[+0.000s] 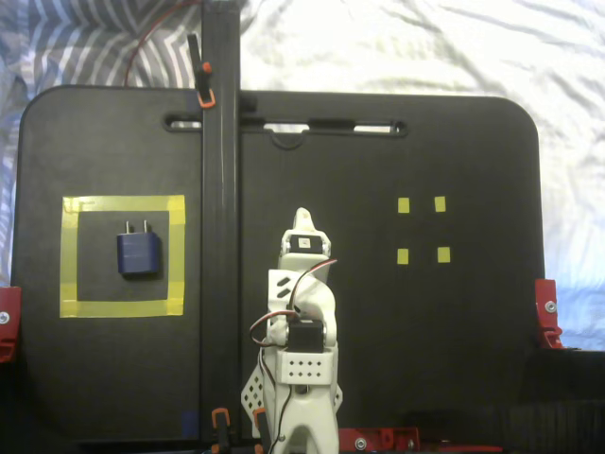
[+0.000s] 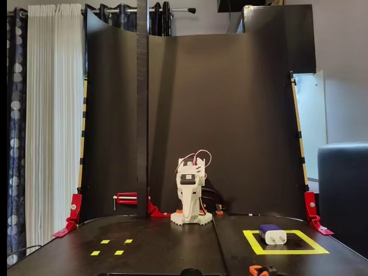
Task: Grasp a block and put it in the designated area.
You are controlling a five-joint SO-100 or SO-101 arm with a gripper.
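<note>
The claw [image 1: 302, 219] sits folded over the arm's base, its fingers seemingly together and holding nothing. The block [image 1: 138, 253] lies inside the designated area [image 1: 67, 255] on the desk [image 1: 454, 161], well apart.

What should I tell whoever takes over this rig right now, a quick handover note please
Gripper: arm folded at its base, holding nothing; shut.
Block: lies inside the yellow tape square, prongs pointing away from the arm's side in the top-down fixed view, clear of the tape; the low fixed view agrees.
Done: block is in the designated area.
Left: nothing visible; the four small yellow markers are bare.
</note>
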